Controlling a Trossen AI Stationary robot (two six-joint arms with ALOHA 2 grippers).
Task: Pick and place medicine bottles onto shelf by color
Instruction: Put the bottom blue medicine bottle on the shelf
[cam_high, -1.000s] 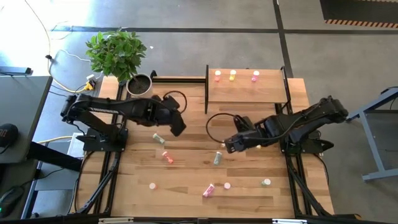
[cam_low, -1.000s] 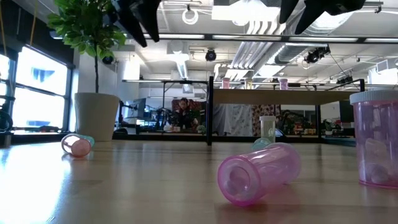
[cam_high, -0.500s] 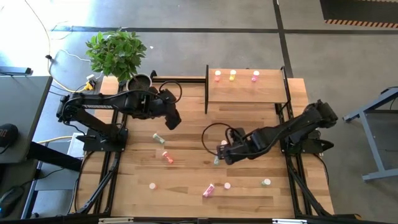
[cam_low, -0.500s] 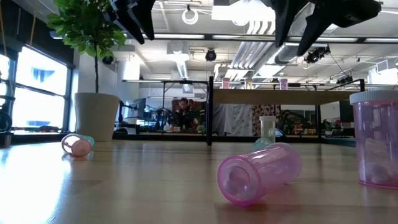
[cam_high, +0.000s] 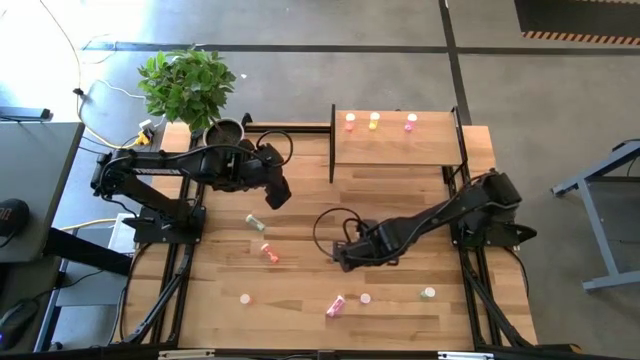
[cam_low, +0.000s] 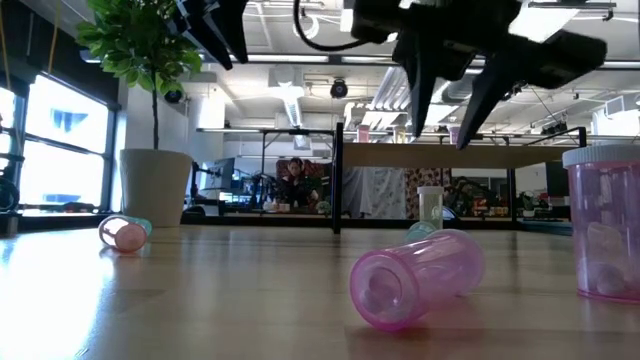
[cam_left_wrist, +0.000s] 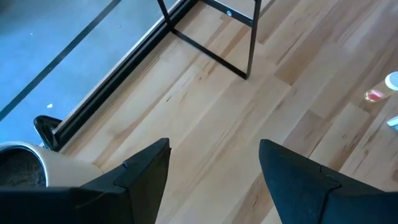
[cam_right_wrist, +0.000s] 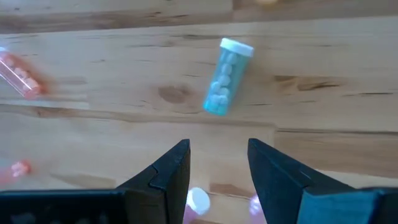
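Right gripper (cam_high: 343, 253) over tabletop (cam_high: 300, 280) middle, fingers (cam_right_wrist: 165, 171) apart, empty. Its wrist view shows lying green bottle (cam_right_wrist: 224, 76), hidden from above. Left gripper (cam_high: 283, 193) fingers wide, empty.

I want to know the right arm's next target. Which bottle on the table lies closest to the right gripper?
The pale green bottle lying on its side on the table, just ahead of the open right gripper. The other bottles lie farther off.
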